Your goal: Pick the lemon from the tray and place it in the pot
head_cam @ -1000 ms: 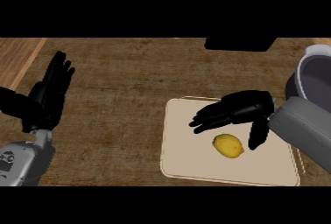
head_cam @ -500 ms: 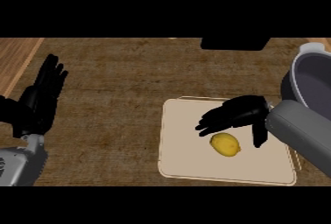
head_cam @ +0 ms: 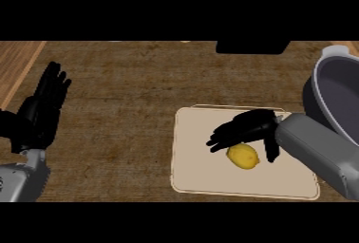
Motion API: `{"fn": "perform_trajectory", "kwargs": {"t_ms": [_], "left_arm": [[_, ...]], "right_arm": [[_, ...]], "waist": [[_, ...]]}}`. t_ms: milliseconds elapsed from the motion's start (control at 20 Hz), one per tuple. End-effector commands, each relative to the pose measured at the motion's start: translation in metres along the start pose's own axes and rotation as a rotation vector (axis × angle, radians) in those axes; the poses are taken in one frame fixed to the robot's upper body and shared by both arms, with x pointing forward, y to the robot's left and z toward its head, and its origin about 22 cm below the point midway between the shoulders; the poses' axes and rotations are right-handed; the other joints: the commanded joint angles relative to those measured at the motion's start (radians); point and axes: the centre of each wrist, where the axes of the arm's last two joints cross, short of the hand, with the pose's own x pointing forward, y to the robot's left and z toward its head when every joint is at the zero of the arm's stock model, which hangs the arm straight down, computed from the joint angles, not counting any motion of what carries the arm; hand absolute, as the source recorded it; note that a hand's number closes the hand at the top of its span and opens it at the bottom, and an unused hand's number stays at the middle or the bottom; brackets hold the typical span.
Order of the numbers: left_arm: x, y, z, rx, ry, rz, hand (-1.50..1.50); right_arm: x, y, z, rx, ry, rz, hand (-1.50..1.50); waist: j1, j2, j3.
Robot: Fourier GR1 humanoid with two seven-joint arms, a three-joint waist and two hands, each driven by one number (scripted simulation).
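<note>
Right hand (head_cam: pixel 247 130) has lowered onto the lemon (head_cam: pixel 242 156) on the tray (head_cam: pixel 196 166), fingers spread, not yet closed; left hand (head_cam: pixel 43 111) rests open; pot (head_cam: pixel 336 95) awaits.

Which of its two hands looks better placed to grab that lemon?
The right hand. It hovers over the tray, fingers spread just above the lemon, and the pot is on that same side. The left hand rests open far off at the view's left edge.

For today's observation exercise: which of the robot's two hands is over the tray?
The right hand, above the lemon on the tray; the left hand rests open at the left edge.
</note>
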Motion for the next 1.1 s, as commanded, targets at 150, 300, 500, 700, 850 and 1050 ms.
{"fn": "perform_trajectory", "kwargs": {"t_ms": [150,300,500,700,850,1050], "left_arm": [[0.006,-0.002,0.007,0.009,0.003,-0.009,0.00],[-0.012,0.009,0.011,0.005,0.015,0.006,0.00],[-0.013,-0.014,0.005,0.010,0.024,0.012,0.00],[0.011,0.003,0.005,-0.018,-0.001,-0.002,0.00],[-0.002,-0.013,-0.008,0.022,0.004,0.003,0.00],[0.006,-0.005,-0.007,0.003,-0.010,0.012,0.00]], "right_arm": [[-0.017,0.012,0.002,0.030,-0.095,-0.068,-1.50],[-0.019,0.011,-0.026,0.044,-0.064,-0.069,-1.50],[-0.020,0.012,-0.010,0.083,-0.149,0.023,1.50],[-0.020,0.018,-0.023,0.059,-0.198,0.054,1.50],[-0.019,0.033,-0.027,0.063,-0.223,0.060,1.50],[-0.019,0.033,-0.035,0.077,-0.216,0.059,1.50]], "waist": [[-0.001,-0.001,0.000],[-0.002,-0.001,0.000],[-0.006,0.001,0.000],[0.006,-0.001,0.001],[-0.013,0.003,0.000],[-0.009,0.000,0.000]]}}
